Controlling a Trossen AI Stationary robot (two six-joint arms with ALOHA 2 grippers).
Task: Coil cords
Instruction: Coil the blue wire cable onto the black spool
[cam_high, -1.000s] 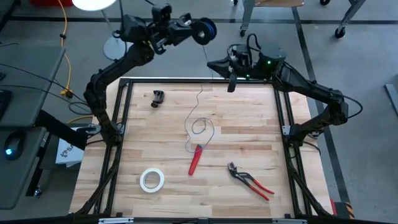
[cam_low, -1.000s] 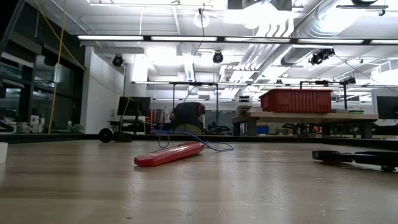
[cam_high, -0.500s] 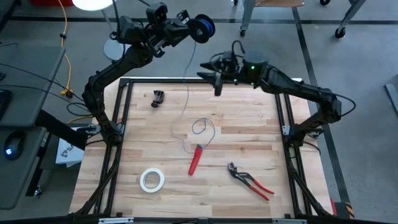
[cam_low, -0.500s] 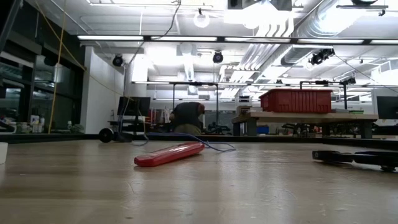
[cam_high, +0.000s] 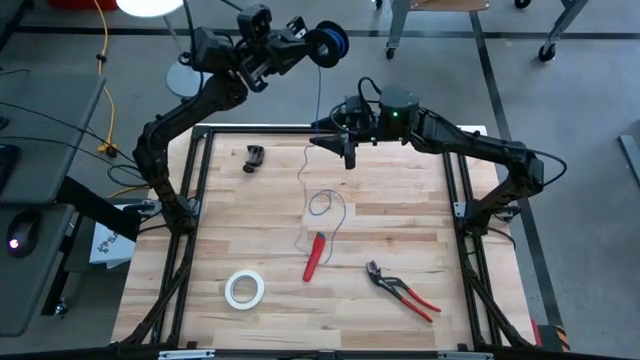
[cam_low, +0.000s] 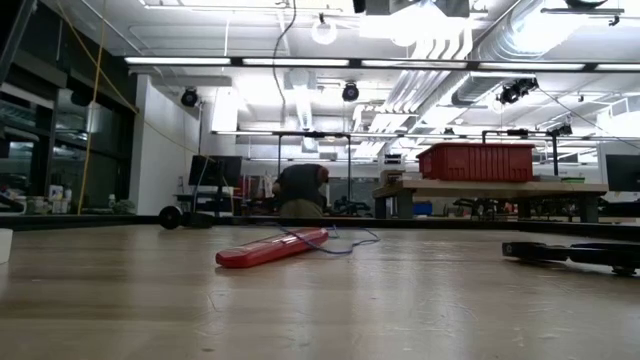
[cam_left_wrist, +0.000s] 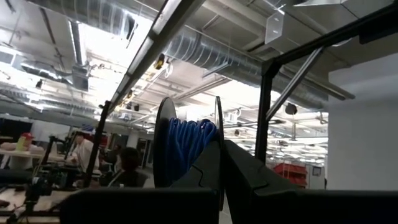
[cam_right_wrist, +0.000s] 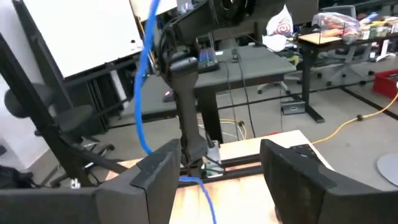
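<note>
A small black spool (cam_high: 327, 43) wound with blue wire (cam_left_wrist: 186, 144) hangs high beyond the table's far edge, with my left gripper (cam_high: 308, 50) shut on it. From the spool the thin blue wire (cam_high: 303, 165) drops slack to loose loops (cam_high: 325, 205) lying on the table's middle, beside a red tool (cam_high: 314, 256). My right gripper (cam_high: 338, 148) stands open above the table's far edge, level, just right of the hanging strand. In the right wrist view the strand (cam_right_wrist: 146, 93) passes behind one finger (cam_right_wrist: 158, 177); I cannot tell whether it touches. My left gripper pinches one flange of the spool (cam_left_wrist: 219, 140) at its rim between its two fingers (cam_left_wrist: 255, 180). The fingers slant upward from below. The spool is lifted clear, with its axle about level and the wire trailing down from it.
On the table lie a white tape roll (cam_high: 244, 288) near left, red-handled pliers (cam_high: 402, 289) near right and a small black clamp (cam_high: 255, 157) far left. A black frame (cam_high: 200, 160) borders the table. A yellow cable (cam_high: 105, 70) lies on the floor at left.
My right gripper has gone toward the table's left edge and down, and its fingers now stand apart. The hanging strand has swung to the left of it and hangs slack. The loops on the table have shifted a little. The spool has kept its place.
</note>
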